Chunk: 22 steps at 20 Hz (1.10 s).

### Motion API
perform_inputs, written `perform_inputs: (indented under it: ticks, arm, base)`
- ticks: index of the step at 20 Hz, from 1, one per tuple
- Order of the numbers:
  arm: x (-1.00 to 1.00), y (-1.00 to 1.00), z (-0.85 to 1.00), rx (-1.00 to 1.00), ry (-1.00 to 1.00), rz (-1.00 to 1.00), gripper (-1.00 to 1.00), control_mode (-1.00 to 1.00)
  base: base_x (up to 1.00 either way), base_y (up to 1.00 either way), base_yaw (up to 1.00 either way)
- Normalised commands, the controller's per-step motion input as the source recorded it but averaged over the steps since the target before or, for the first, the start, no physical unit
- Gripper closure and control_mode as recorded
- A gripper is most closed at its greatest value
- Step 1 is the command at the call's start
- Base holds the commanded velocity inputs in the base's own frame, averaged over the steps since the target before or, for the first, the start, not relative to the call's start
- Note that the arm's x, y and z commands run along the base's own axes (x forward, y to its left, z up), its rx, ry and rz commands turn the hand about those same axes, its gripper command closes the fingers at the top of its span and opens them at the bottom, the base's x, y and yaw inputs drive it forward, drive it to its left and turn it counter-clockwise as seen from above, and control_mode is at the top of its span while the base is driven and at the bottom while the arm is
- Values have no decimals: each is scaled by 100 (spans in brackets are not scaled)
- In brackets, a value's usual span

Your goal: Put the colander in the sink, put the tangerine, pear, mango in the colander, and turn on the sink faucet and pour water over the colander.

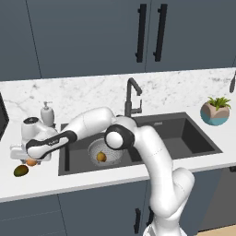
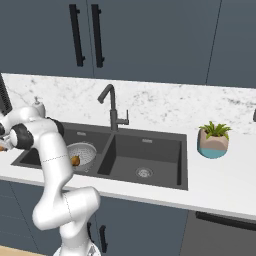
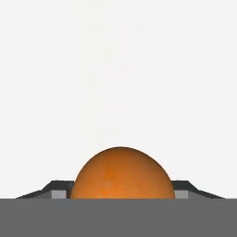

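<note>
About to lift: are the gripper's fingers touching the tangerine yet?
Cannot tell. In the hand view the tangerine sits between both fingertips, its bulge covering their inner faces, so neither contact nor gap shows.

matt, finely dimpled tangerine (image 3: 122, 173); perforated metal colander (image 1: 103, 148); grey-veined marble backsplash (image 1: 92, 182)

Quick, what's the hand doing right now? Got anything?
Hand: fingers either side of the tangerine on the counter; whether they grip it yet cannot be told.

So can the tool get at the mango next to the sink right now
Probably not right away. The tool is down around the tangerine, which sits between its fingers. The mango lies just beside it on the counter, uncovered, so the way looks free once the tangerine is dealt with.
</note>
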Motion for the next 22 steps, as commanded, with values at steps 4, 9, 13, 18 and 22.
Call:
perform_inputs:
  ticks: [4,9,13,18,22]
  arm:
    - [0,-23,-16,-1,12,0,100,-100]
    - [-5,-57,8,-3,0,0,100,-100]
    - [-16,-85,18,-2,0,0,100,-100]
    - [-19,-99,18,0,0,0,100,-100]
    - [-9,-100,10,-1,0,0,100,-100]
  base:
    - [0,0,0]
    - [0,0,0]
    - [0,0,0]
    - [0,0,0]
    - [0,0,0]
